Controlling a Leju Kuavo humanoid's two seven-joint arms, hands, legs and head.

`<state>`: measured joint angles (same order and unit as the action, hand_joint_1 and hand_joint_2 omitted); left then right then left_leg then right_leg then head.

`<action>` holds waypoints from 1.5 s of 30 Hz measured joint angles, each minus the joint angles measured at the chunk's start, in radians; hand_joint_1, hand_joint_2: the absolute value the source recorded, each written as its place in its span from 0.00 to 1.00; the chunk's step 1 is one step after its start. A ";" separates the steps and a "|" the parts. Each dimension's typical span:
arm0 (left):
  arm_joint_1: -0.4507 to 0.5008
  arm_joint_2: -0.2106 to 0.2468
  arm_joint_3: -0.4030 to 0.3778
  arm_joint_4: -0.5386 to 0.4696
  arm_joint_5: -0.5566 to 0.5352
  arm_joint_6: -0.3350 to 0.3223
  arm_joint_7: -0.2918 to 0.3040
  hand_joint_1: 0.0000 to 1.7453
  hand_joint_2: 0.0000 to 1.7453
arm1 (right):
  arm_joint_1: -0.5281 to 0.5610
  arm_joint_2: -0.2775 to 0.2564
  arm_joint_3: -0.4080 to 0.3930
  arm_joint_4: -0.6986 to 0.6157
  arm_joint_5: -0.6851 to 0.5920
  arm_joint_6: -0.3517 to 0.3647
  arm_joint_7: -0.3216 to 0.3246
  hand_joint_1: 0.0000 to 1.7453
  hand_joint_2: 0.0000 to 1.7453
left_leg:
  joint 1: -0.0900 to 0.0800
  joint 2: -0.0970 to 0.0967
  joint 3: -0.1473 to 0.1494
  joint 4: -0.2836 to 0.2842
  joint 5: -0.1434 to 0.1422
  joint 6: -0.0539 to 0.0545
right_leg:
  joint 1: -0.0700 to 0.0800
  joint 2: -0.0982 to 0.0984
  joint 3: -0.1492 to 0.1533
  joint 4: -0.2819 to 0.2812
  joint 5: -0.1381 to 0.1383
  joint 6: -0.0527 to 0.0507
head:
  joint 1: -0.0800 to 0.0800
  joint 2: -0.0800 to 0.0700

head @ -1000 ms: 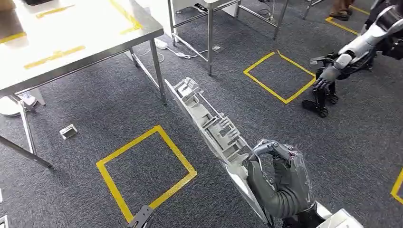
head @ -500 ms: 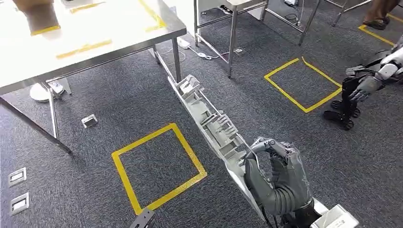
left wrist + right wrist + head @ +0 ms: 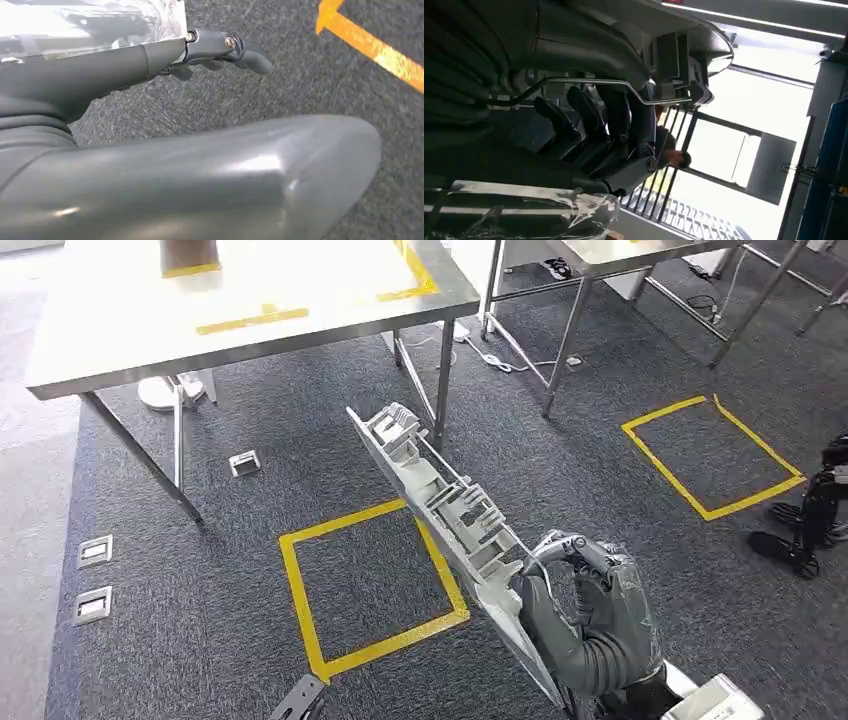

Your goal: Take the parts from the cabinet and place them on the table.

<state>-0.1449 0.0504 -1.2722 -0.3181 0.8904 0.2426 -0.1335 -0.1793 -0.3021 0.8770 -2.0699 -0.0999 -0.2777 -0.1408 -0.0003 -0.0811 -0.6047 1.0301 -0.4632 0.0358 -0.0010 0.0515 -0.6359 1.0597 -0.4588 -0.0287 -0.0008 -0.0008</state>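
The right hand (image 3: pixel 590 615) clamped the long part (image 3: pixel 440 510) by its near end; the far end could clip the table (image 3: pixel 130 350). The left hand (image 3: pixel 220 47) hung with fingers apart.

Open carpet (image 3: pixel 250 530) before table (image 3: pixel 130 330), seemingly unobstructed.

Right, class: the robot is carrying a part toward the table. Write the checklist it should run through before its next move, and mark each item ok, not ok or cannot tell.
1. Right hand grips the long grey moulded plastic part: ok, fingers wrapped round its lower end.
2. Part secure along its length: cannot tell; it sticks out far beyond the hand, tilted.
3. Steel-topped table with yellow tape marks in sight: ok, ahead on the left.
4. Bare spot on the table: ok, though a brown object stands at the far edge.
5. Floor path: not ok, a small metal box lies near the table leg.
6. Left hand free: ok, fingers apart over the carpet.
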 joint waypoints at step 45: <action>0.005 0.004 0.000 0.000 -0.004 0.000 0.035 0.00 1.00 | -0.006 0.000 -0.001 0.005 -0.010 0.010 -0.013 1.00 1.00 | 0.007 0.106 0.002 0.001 -0.010 -0.022 | -0.003 -0.130 0.061 -0.057 -0.029 0.032 | -0.006 0.000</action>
<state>-0.1399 0.0542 -1.2722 -0.3185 0.8862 0.2422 -0.0988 -0.1858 -0.3017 0.8762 -2.0649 -0.1102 -0.2682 -0.1541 0.0064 0.0249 -0.6023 1.0311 -0.4731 0.0135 -0.0036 -0.0788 -0.5748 1.0024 -0.4878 0.0029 -0.0072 -0.0004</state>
